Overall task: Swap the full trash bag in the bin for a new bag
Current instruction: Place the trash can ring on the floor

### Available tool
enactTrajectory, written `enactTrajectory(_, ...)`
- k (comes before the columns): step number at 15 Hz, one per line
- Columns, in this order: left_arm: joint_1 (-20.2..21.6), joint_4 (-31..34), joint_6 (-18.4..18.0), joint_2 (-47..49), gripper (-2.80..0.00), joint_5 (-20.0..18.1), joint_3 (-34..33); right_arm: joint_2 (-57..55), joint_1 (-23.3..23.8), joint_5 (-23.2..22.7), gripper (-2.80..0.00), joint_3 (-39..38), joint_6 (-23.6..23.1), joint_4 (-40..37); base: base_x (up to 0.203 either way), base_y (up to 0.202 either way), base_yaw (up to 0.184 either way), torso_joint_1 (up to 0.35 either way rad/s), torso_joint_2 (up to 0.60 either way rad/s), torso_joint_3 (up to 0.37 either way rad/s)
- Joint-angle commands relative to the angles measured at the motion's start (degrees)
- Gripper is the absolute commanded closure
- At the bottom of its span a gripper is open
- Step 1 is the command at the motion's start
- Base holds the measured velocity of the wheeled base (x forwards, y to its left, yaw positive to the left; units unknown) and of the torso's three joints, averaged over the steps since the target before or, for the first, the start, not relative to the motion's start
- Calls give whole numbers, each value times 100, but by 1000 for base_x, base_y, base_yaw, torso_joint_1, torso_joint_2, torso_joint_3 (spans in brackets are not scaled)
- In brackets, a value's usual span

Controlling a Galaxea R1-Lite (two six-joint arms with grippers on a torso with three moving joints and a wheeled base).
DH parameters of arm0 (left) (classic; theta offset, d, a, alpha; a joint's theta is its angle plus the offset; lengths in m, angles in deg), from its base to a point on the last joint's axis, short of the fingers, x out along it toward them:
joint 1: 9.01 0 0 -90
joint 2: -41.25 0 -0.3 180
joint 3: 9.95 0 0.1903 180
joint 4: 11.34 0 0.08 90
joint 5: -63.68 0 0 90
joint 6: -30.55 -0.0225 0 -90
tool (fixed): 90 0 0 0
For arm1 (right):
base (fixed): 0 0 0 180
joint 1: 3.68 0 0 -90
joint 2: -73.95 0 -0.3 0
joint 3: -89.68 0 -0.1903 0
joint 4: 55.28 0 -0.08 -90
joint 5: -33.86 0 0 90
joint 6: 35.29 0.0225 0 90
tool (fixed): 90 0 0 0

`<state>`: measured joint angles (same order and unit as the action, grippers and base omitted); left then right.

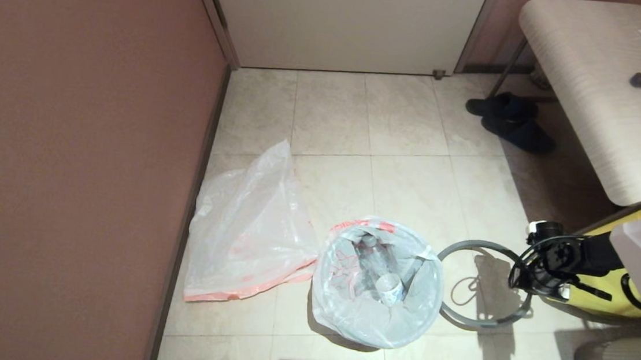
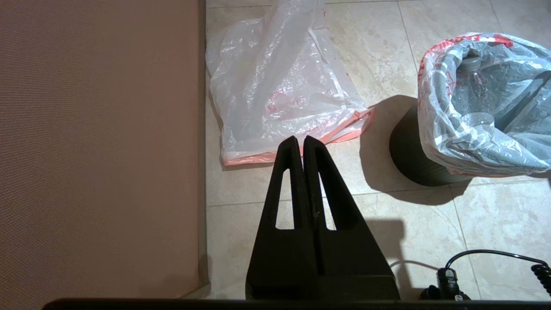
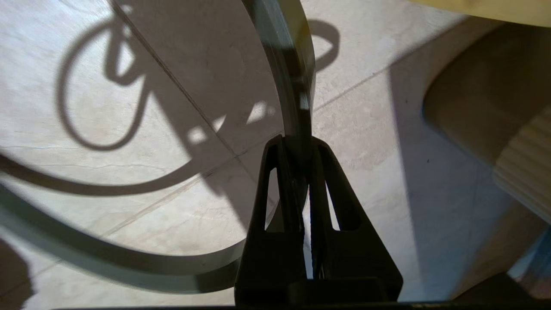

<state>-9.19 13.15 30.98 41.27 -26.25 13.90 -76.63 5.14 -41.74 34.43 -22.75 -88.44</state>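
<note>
The full trash bag (image 1: 343,312) sits in the bin in the middle of the floor, its rim folded over the outside, with a clear bottle (image 1: 382,275) inside. The bin's black wall (image 2: 409,150) shows below the bag in the left wrist view. The grey ring rim (image 1: 480,243) is off the bin, just to its right, and my right gripper (image 3: 297,144) is shut on it (image 3: 288,64). The limp new bag (image 1: 246,231) lies flat on the tiles by the left wall. My left gripper (image 2: 300,142) is shut and empty, held high and well away from that bag.
A brown wall (image 1: 67,152) runs along the left and a white door (image 1: 340,19) closes the back. A pale table (image 1: 594,99) with glasses stands at the right, black shoes (image 1: 511,121) lie beneath it, and a yellow bag (image 1: 624,293) sits behind my right arm.
</note>
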Motion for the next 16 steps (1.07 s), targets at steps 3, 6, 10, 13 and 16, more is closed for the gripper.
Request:
enactTrajectory(3,1,2,0,6,0,1,-4,-1205,-351,306,0,714,-340,1,0,0,0,0,0,0)
enactTrajectory(6,1,2,0,-1,0,1,3,-1079,-360,474,-280,621,-300,-15,0,0,0,0,0,0)
enactTrajectory(10,1,2,0,1,0,1,-3,93,-331,459,-280,-477,-217,-10,0,0,0,0,0,0)
enactTrajectory(13,1,2,0,-1,0,1,-3,1335,-339,260,-280,-1579,-78,-7,0,0,0,0,0,0)
enactTrajectory(16,1,2,0,6,0,1,4,2606,-399,-120,0,-2980,31,9,0,0,0,0,0,0)
